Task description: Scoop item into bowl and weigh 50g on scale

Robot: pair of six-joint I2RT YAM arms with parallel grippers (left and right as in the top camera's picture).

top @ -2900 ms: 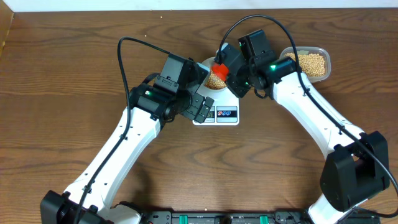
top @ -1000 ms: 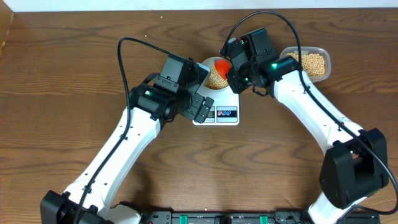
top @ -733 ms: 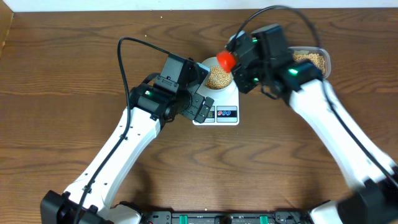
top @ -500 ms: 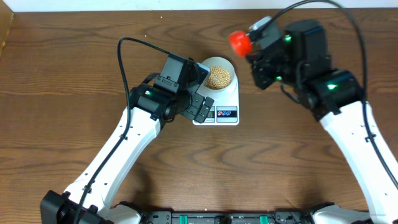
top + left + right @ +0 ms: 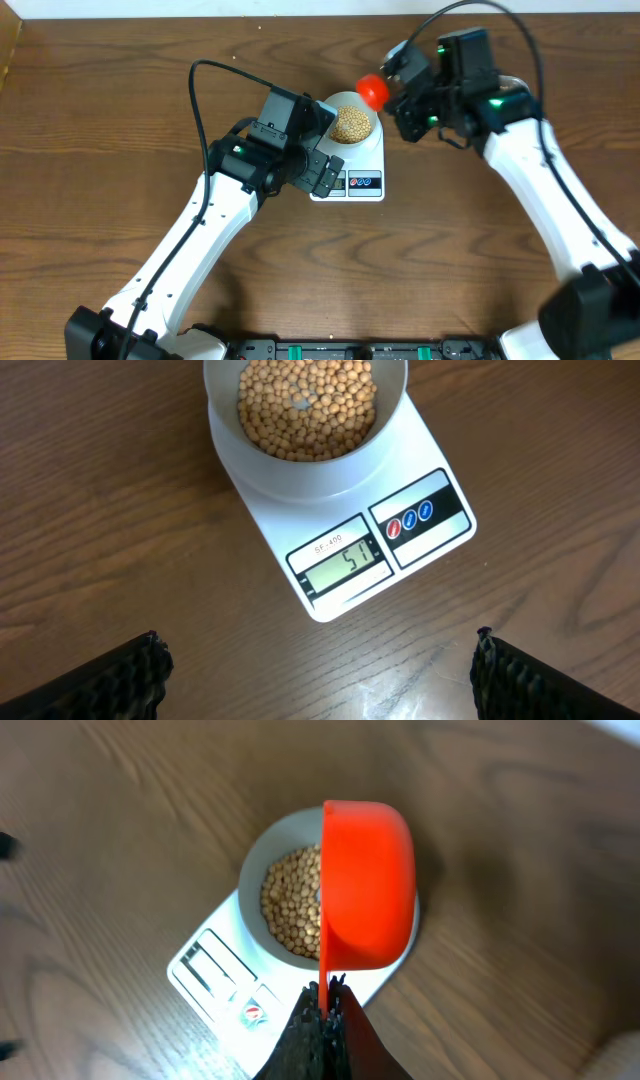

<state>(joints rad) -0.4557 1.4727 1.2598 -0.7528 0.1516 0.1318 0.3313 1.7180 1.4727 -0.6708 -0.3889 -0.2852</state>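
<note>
The right gripper is pinching the red scoop by its handle; the left gripper is gaping empty. The beans, hard and light, are likely calling for scooping, not pinching.

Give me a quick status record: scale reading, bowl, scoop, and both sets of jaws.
scale: small white rectangular kitchen scale on the brown wooden table; grey display reads 51
bowl: round pale bowl with thick white rim, sitting on the scale
contents: small round tan beans in the bowl
scoop: orange-red plastic scoop, above the bowl's rim, tipped on its side; contents not visible
right jaws: shut on the scoop's handle
left jaws: wide open, empty, hovering at the scale's display end
</note>
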